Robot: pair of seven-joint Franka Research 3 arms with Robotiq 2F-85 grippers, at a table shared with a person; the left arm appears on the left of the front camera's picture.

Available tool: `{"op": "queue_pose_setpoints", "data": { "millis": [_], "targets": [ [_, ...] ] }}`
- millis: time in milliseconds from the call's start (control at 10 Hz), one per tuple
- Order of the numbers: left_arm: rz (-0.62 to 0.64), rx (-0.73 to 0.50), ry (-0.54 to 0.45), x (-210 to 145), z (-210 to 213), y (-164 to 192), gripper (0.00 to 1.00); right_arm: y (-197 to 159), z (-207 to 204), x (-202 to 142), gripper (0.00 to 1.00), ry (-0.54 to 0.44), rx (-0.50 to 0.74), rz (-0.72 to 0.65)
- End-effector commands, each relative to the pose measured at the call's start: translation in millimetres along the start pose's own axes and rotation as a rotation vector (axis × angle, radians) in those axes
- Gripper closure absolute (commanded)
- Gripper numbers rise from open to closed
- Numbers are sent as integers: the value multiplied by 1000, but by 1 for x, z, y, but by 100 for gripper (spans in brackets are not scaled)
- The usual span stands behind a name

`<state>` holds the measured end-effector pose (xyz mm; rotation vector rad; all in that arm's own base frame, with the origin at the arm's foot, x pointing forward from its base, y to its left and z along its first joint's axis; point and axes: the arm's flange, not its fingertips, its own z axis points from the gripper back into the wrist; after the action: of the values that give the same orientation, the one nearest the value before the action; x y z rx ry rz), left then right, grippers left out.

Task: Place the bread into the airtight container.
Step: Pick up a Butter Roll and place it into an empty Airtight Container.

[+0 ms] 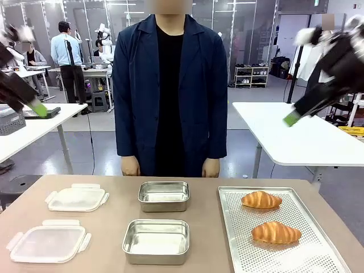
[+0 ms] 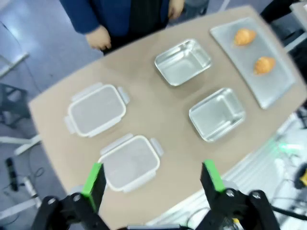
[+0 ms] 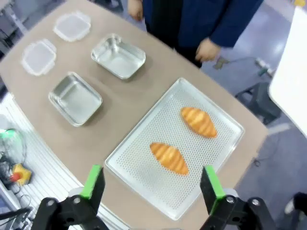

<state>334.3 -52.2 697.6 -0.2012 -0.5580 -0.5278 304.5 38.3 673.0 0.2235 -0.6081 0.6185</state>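
Two golden bread rolls (image 1: 261, 199) (image 1: 276, 232) lie on a perforated metal tray (image 1: 239, 250) at the table's right. Two empty steel containers stand mid-table, one far (image 1: 164, 196) and one near (image 1: 156, 241). My left gripper (image 1: 40, 108) hangs high at the left, and my right gripper (image 1: 292, 119) hangs high at the right, both well above the table. In the left wrist view the left gripper (image 2: 152, 179) is open over the near lid. In the right wrist view the right gripper (image 3: 151, 184) is open above the tray (image 3: 216, 158) and its breads (image 3: 198, 121) (image 3: 169, 158).
Two clear plastic lids (image 1: 76, 199) (image 1: 48, 243) with snap tabs lie at the table's left. A person in a dark coat stands at the far edge, hands (image 1: 130, 166) (image 1: 210, 167) hanging by it. White tables stand beyond on both sides.
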Motion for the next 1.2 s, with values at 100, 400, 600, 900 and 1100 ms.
{"op": "queue_pose_setpoints", "data": {
  "millis": [100,400,600,900,1100],
  "targets": [
    [15,-39,4,-31,76,21,0,-12,81,-49,0,-41,9,-63],
    [72,11,-65,-99,143,41,0,-28,151,-121,0,-121,-25,-173],
    [126,17,-87,-120,156,45,0,-40,163,-141,0,-105,-32,-221],
    [137,19,-110,-125,168,49,0,-40,167,-147,0,-132,-19,-238],
    [137,19,-110,-125,168,49,0,-40,167,-147,0,-132,-19,-238]
  ]
}}
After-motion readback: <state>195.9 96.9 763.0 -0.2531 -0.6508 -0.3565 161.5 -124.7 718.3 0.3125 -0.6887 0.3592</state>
